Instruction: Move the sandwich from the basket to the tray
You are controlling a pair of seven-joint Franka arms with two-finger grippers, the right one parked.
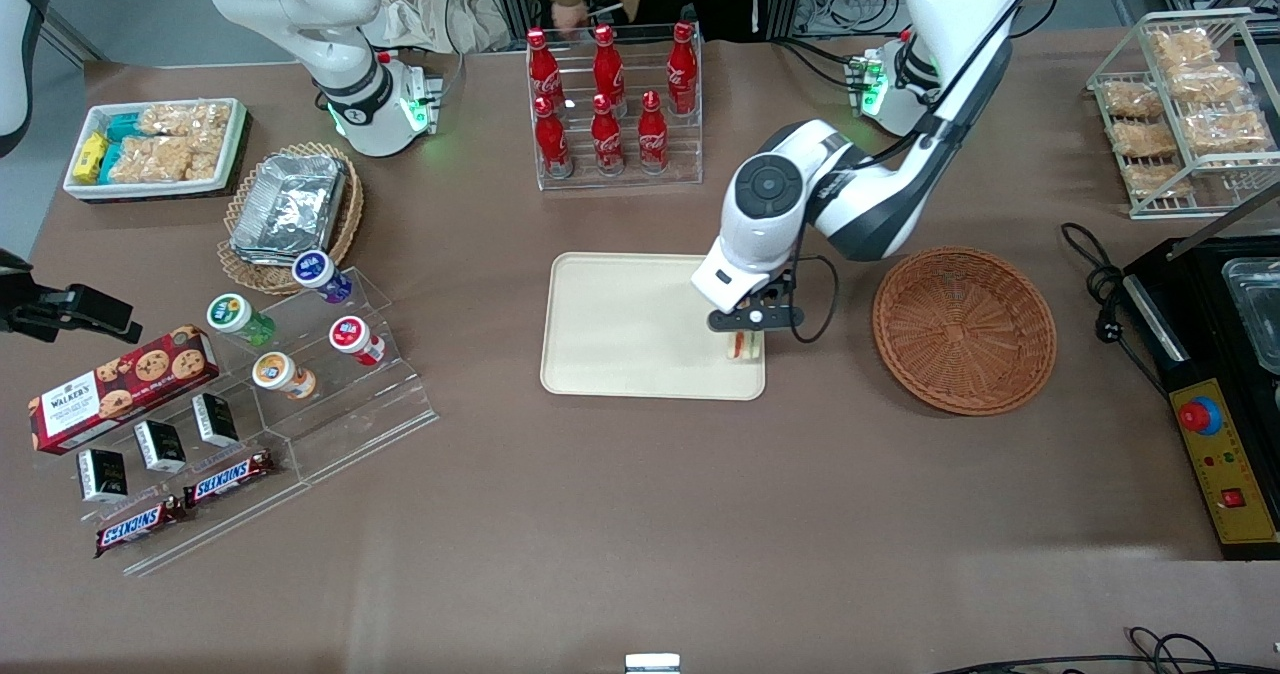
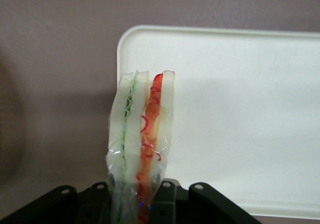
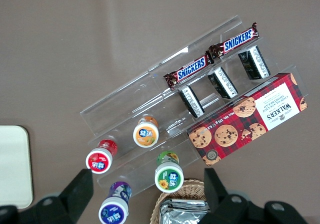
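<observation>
The wrapped sandwich (image 2: pixel 142 134) stood upright in the claw (image 1: pixel 745 339), pinched between its fingers, over the cream tray (image 1: pixel 620 329) corner nearest the basket (image 1: pixel 963 329).

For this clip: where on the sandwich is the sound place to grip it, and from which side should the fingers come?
Across its flat bread faces at one end, from above, as the gripper does now over the tray. The sandwich is a thin wrapped slab standing on edge; pinching the faces keeps the layers together.

Bright, even overhead light; soft shadows; wrist close-up of sandwich (image 2: pixel 142 134) slightly blurred.
</observation>
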